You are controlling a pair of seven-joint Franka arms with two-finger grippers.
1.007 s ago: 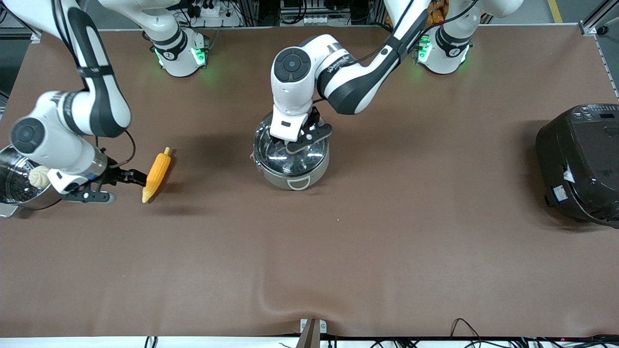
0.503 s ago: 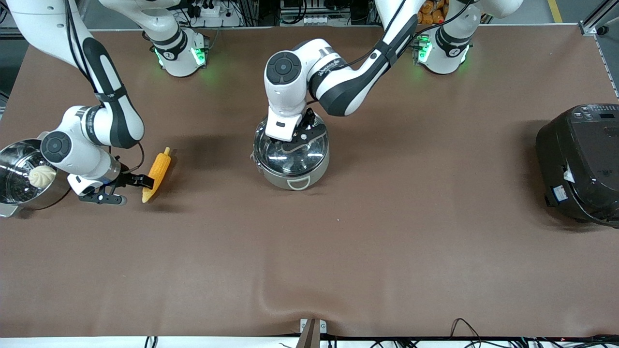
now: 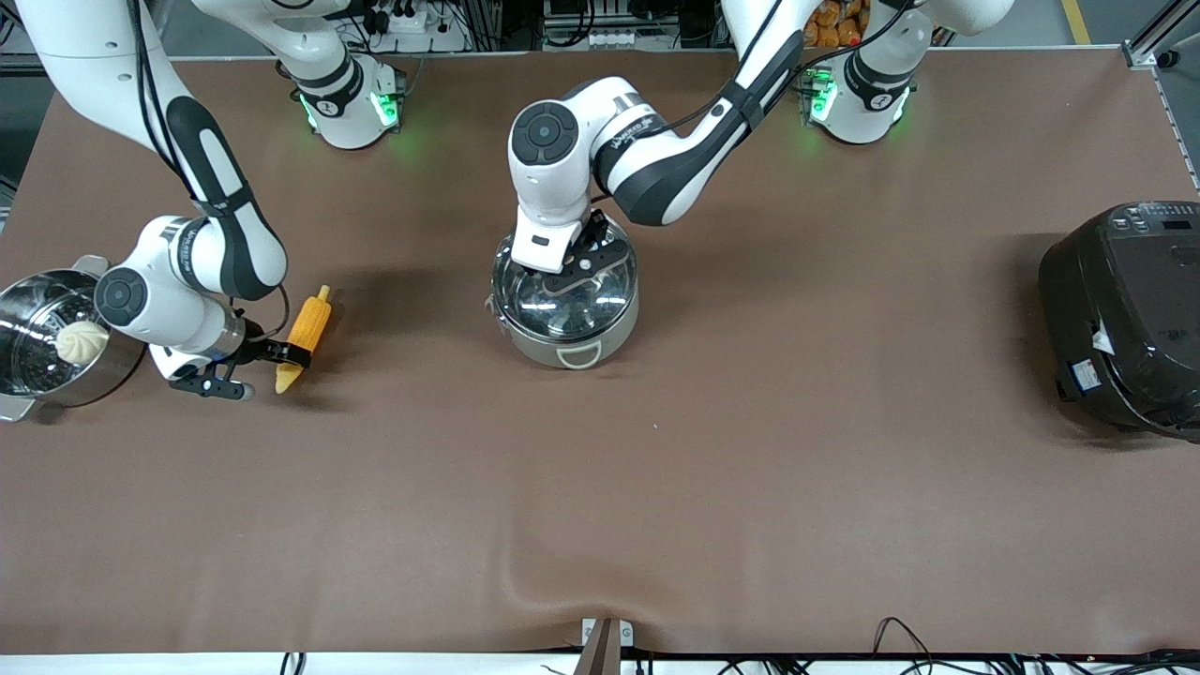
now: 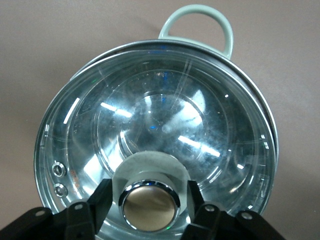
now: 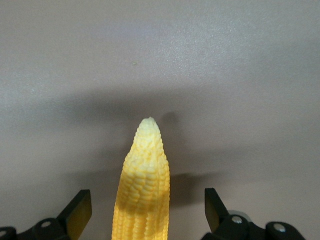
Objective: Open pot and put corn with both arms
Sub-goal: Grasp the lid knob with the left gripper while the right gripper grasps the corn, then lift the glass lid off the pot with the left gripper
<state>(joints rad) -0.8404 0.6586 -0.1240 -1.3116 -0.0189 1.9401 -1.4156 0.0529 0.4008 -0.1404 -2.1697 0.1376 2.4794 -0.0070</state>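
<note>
The steel pot stands mid-table with its glass lid on. My left gripper is down on the lid. In the left wrist view its fingers stand at the pale collar of the tan knob on both sides, but my left gripper is still closing and not yet shut on it. The yellow corn lies on the table toward the right arm's end. My right gripper is low at the corn's nearer half. It is open, with the corn between the fingers and gaps on both sides.
A steel steamer pot with a white bun stands at the right arm's end of the table. A big black rice cooker stands at the left arm's end.
My left gripper has come down onto the lid's knob. My right arm has swung toward the corn and lowered, so its fingers now straddle the cob. The corn and pot have not moved.
</note>
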